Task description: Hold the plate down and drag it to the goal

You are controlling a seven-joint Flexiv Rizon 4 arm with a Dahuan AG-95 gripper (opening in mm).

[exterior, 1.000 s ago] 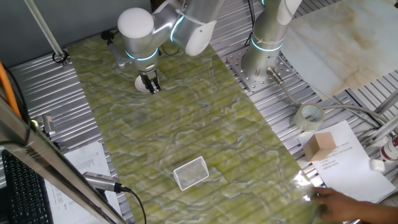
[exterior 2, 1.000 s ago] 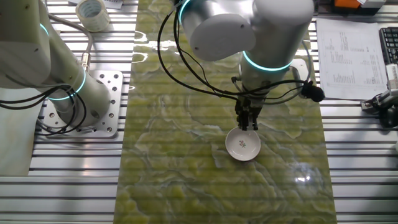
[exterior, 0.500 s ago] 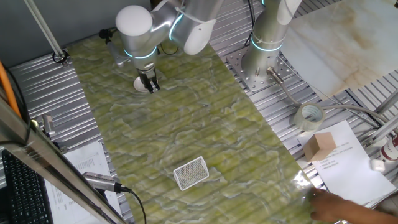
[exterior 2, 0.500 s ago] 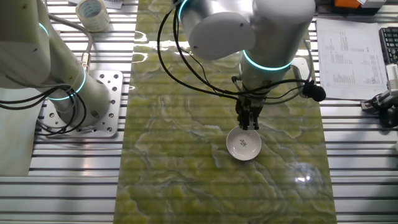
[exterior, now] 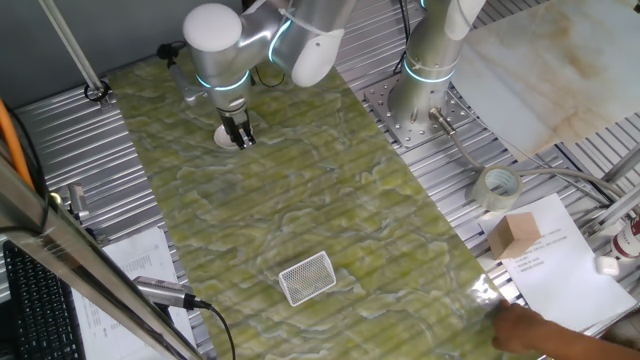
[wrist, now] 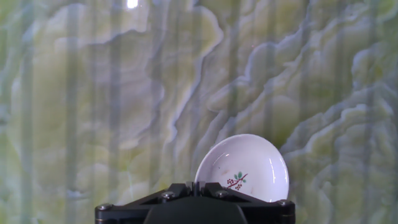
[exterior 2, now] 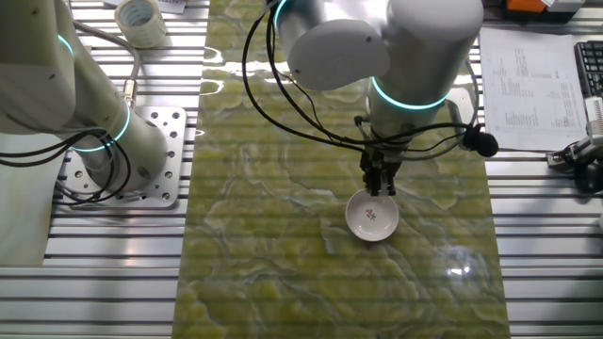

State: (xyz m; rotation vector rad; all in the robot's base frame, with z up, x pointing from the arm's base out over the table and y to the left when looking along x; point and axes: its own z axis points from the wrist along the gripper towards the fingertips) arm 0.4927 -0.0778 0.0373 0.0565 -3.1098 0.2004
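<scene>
One plate (exterior 2: 372,217), small, white, shallow, with a red-and-green sprig at its centre, lies on your green marbled counter (exterior 2: 264,207). Your gripper (exterior 2: 380,188) stands upright at the plate's 12 o'clock rim in the other fixed view, fingers pressed together; contact cannot be judged. One goal (exterior: 307,277), a meshed white tile, lies well apart at 5 o'clock from the plate in one fixed view.

I see the green marbled mat (exterior: 330,200) carrying the plate (exterior 2: 371,217) upper left and the goal (exterior: 307,277) lower centre.
</scene>
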